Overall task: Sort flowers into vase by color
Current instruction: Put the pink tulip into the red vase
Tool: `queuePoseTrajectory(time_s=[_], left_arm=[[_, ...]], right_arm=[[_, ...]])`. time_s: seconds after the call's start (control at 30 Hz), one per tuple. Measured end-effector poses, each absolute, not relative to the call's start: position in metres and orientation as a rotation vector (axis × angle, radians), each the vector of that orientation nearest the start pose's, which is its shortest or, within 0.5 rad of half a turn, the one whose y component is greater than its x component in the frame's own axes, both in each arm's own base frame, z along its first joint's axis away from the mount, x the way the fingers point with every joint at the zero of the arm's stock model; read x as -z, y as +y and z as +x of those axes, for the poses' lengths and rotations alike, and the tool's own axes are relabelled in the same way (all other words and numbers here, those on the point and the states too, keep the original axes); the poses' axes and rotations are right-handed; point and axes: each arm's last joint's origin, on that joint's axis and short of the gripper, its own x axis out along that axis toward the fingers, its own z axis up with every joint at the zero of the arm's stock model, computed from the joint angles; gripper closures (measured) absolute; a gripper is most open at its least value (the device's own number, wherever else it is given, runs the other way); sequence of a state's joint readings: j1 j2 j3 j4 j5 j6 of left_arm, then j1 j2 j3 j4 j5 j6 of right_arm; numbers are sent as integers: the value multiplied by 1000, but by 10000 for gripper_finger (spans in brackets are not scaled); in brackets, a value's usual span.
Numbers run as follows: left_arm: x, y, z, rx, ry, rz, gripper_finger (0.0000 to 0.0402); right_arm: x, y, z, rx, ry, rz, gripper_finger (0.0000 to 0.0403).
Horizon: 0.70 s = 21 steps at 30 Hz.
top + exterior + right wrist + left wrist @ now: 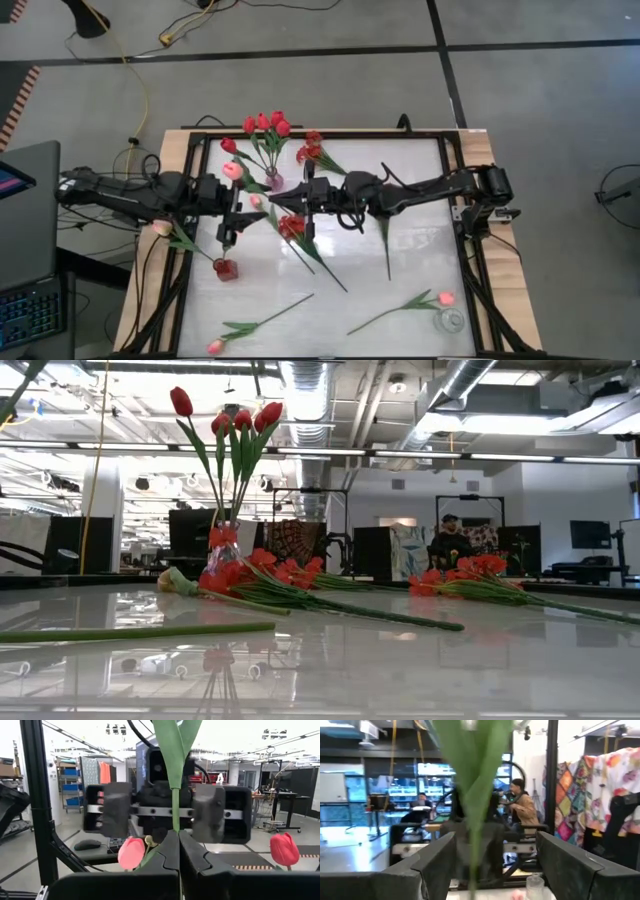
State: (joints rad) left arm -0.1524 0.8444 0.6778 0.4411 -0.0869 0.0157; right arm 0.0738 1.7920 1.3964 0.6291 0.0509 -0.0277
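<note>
Left claw point(243, 203), left of centre over the surface point(400, 290), jaws spread wide either side of a pink tulip point(256, 201) stem, not gripping. Right claw point(275, 203) meets it at centre, pinched shut on that stem point(175, 805). Red tulips point(265, 124) stand in vase point(273, 183), upper centre. Red sprays point(291, 226) lie mid-surface; more pink tulips point(443, 298) lower frame.
</note>
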Motion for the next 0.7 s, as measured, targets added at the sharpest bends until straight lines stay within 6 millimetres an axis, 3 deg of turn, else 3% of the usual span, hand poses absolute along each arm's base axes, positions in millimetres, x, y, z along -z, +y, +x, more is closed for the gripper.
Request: queuePoseTrajectory(time_s=[0.3, 0.7], left_arm=[[-356, -28, 191, 86, -272, 5, 168], [-352, -27, 191, 55, -226, 4, 332]], right_arm=[[-343, 30, 420, -20, -217, -15, 382], [-343, 30, 420, -20, -216, -21, 381]])
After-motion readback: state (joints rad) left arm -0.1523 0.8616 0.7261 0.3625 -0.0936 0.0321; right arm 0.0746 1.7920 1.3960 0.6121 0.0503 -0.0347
